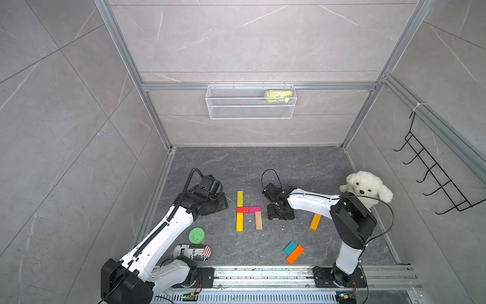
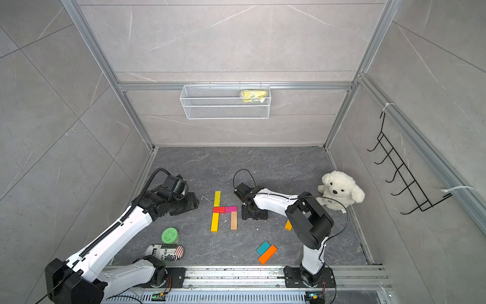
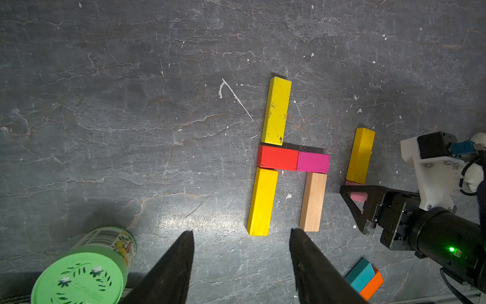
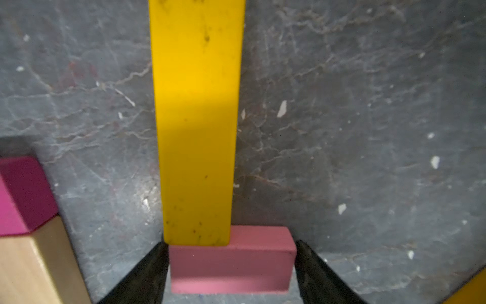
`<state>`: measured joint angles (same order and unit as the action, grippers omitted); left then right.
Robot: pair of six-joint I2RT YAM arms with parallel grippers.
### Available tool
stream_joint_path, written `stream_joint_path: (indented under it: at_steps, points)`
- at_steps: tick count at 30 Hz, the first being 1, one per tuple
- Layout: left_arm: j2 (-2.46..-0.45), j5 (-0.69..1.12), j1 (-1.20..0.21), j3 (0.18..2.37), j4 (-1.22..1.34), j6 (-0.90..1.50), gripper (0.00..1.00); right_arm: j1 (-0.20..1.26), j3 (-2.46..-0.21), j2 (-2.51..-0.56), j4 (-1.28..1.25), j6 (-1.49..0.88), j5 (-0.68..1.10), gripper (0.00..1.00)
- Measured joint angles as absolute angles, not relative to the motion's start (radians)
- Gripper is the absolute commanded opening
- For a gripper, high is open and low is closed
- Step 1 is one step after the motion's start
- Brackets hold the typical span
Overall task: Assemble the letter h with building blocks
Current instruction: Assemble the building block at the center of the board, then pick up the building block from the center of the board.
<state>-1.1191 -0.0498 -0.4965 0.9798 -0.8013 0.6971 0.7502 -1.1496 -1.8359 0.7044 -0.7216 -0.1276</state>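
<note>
The h (image 1: 242,209) is lying between my arms, looking complete. My left pincer (image 3: 241,231) is hanging apart and empty near its foot, and my right pincer (image 4: 231,242) is straddling the pink block (image 4: 231,265) beside the tan leg (image 4: 34,268); squeezing or just flanking, I cannot tell. The amber block (image 4: 196,118) seems to be lying flat with its end against pink, so I am risking shifting it, or nudging the magenta (image 4: 18,194) askew, by dragging sideways.

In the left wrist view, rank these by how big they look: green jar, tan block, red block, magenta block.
1. Green jar, though it sits nearest the camera, which inflates it.
2. Tan block.
3. Red block.
4. Magenta block.
</note>
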Motion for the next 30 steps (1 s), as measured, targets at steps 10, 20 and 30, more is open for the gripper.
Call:
stream_joint_path:
  at_steps: [10, 20, 30]
  points:
    - [-1.104, -0.051, -0.496, 0.98, -0.807, 0.697, 0.63, 0.755, -1.151, -1.784, 0.76, -0.72, -0.134, 0.87]
    - [-1.053, -0.077, -0.496, 0.981, -0.834, 0.697, 0.64, 0.81, -0.98, -1.425, 0.841, -0.721, -0.123, 0.91]
    - [-1.054, -0.075, -0.496, 0.981, -0.833, 0.698, 0.64, 0.82, -0.775, -1.431, 0.777, -0.681, 0.051, 0.91]
